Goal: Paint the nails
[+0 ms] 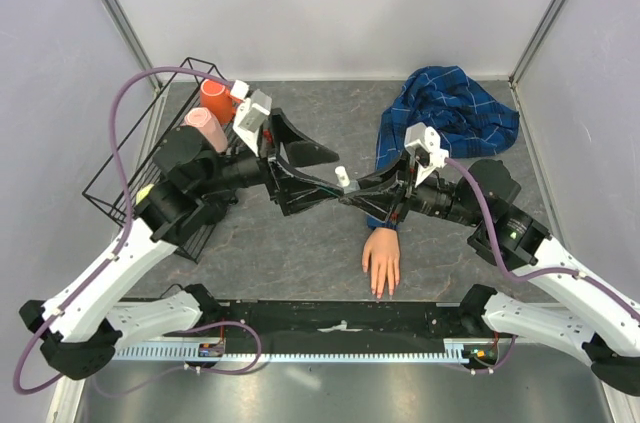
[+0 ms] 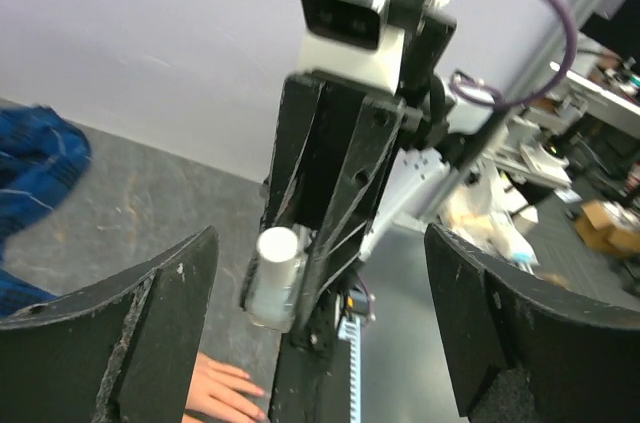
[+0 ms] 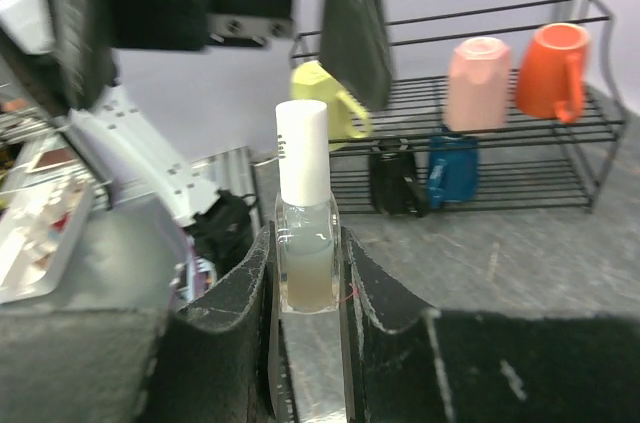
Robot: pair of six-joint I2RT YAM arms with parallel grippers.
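The pale mannequin hand (image 1: pixel 381 261) lies palm down near the table's front edge, its blue plaid sleeve (image 1: pixel 450 113) trailing to the back right. Its nails (image 1: pixel 380 291) point toward the arm bases and are too small to make out. My right gripper (image 3: pixel 305 243) is shut on a small clear bottle (image 3: pixel 303 213) with a white cap, held upright above the table's middle. My left gripper (image 2: pixel 318 243) stands wide open, one finger on each side of the bottle's cap (image 2: pixel 277 246) without touching it. The hand's fingers (image 2: pixel 225 393) show below in the left wrist view.
A black wire rack (image 1: pixel 130 173) stands at the left. It holds orange (image 3: pixel 555 68), pink (image 3: pixel 480 83), yellow (image 3: pixel 325 98), blue (image 3: pixel 455 168) and black (image 3: pixel 395 178) mugs. Grey walls close in the back and sides.
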